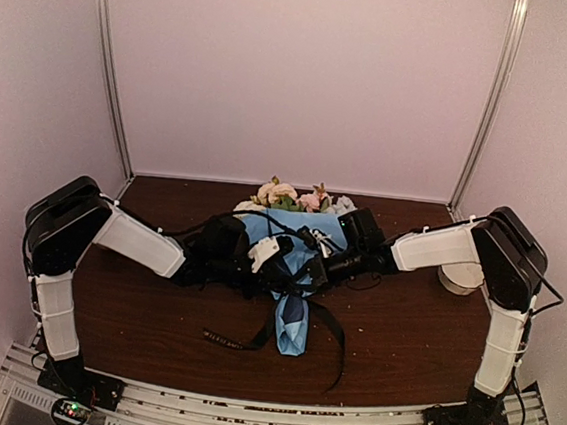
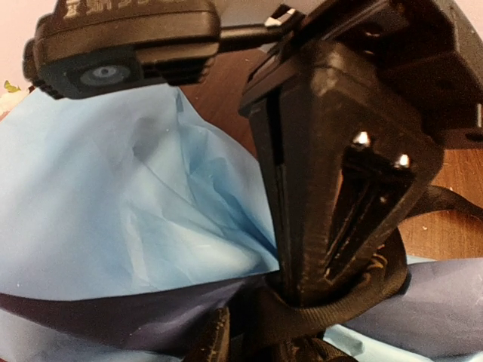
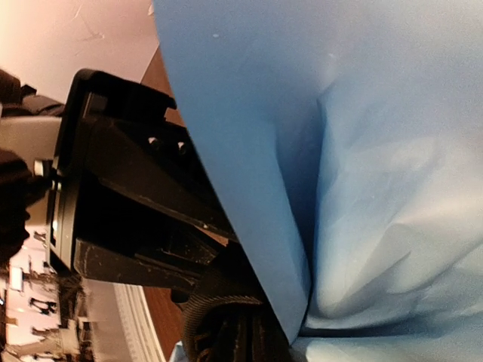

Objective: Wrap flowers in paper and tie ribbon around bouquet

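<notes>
Both arms meet at the bouquet (image 1: 296, 242) waist, centre of the top view

bouquet lies on the table (image 1: 402, 334), flowers (image 1: 285, 195) toward the top of frame, narrow tail of the paper (image 2: 113, 196) toward the bottom; ribbon (image 1: 231, 341) crosses the waist, 2 loose tails trail to lower left and lower right of it; right gripper (image 2: 290, 286) fills the right of the left wrist view, jaws nearly together with only a thin slit, ribbon looped round its tip, can't tell if it is pinched; left gripper (image 1: 276, 270) comes in from the left, tips hidden behind paper in the right wrist view, so width can't tell; white round object (image 1: 456, 279) sits at right, partly behind the right arm
</notes>
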